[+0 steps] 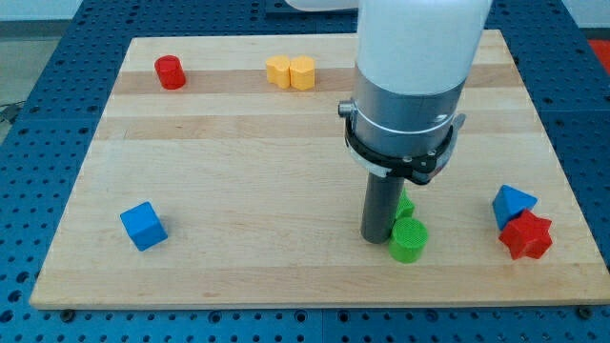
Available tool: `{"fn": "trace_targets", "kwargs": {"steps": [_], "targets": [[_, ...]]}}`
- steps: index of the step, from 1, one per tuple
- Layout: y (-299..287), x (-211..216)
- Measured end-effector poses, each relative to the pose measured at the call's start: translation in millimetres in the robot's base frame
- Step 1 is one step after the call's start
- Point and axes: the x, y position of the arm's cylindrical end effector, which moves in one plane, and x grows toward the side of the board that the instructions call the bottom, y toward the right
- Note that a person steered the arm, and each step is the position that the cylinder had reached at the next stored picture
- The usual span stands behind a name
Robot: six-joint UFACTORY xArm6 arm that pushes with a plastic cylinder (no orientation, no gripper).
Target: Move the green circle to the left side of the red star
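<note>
A robotics laboratory test bench: a pale wooden board [286,143] lies flat on a blue metal table [38,57] whose surface is drilled with a regular grid of mounting holes, the kind of perforated breadboard used to bolt down experimental rigs. A thick white-and-grey robot arm [410,76] comes down from the view's top over the board. Small, brightly coloured plastic blocks sit scattered on the wood, among them a blue cube [144,226], a red cylinder [171,72] and a yellow block [291,71]. A strip of pale floor shows at the view's top left corner.
</note>
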Motion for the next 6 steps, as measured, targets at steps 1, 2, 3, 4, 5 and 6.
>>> {"fn": "trace_targets", "kwargs": {"steps": [1, 2, 3, 4, 5, 6], "targets": [[-3, 6], [-23, 31], [-17, 40], [22, 10], [45, 0], [50, 0]]}}
